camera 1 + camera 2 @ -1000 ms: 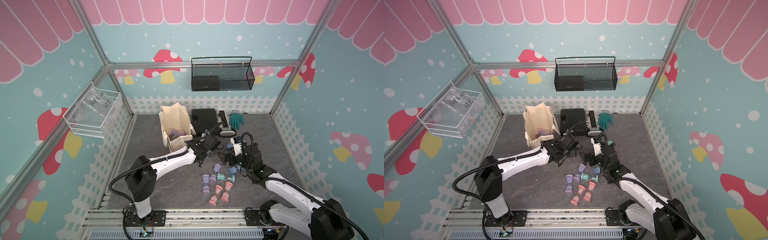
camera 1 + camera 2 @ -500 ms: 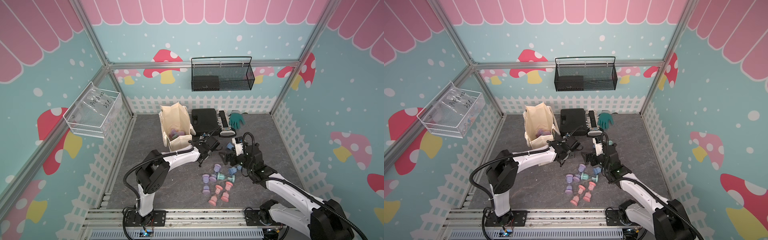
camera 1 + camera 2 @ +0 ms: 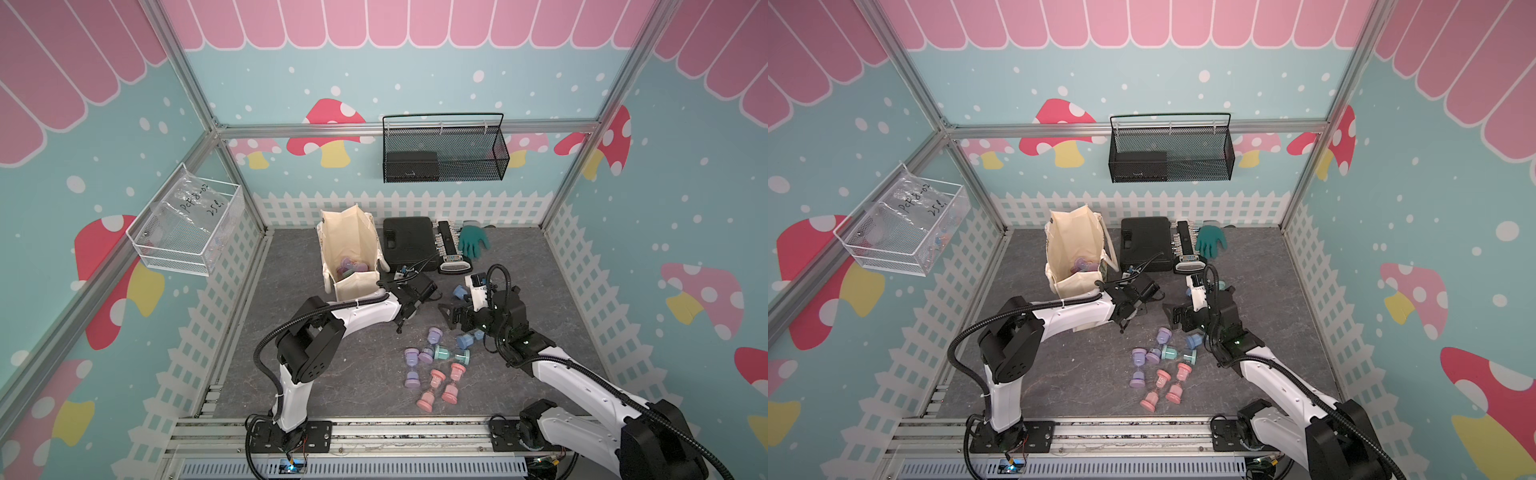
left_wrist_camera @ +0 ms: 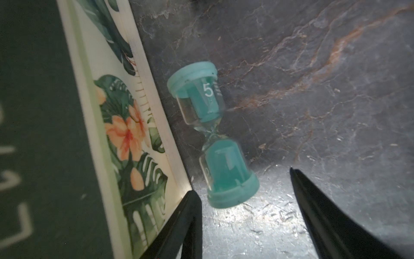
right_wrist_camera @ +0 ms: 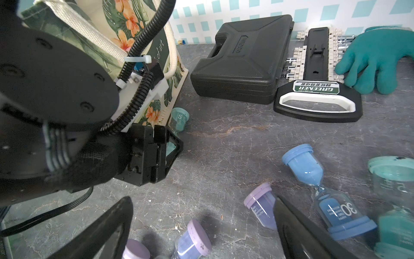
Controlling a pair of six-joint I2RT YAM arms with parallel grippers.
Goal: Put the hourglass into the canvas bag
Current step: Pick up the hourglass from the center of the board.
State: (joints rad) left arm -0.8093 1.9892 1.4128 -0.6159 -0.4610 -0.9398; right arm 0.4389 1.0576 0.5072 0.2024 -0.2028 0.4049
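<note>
A teal hourglass (image 4: 212,134) marked with a 5 lies on its side on the dark, marbled surface (image 4: 313,89), just beside the base of the canvas bag (image 4: 125,134), on the bag's right, flower-printed side. Whether it touches the fabric cannot be told. In both top views the left arm hides it. The left hand (image 4: 242,181) hangs low over it with its two dark fingers (image 4: 190,219) spread apart, one by the bag's bottom edge and next to the hourglass's nearer cap. It grips nothing.

The bag (image 3: 349,245) stands upright at the far left of the surface, mouth open, with purple and teal hourglasses inside (image 3: 351,266).

The right hand (image 5: 202,201) is wide open and empty, low over a loose pile of hourglasses (image 3: 436,365) near the middle: purple, blue, teal and pink, most lying on their sides. One more blue hourglass (image 3: 459,291) sits apart, farther back.

Right of the bag, along the far edge, lie a black hard case (image 3: 409,241), a socket rack (image 3: 449,249) and a green glove (image 3: 473,241).
</note>
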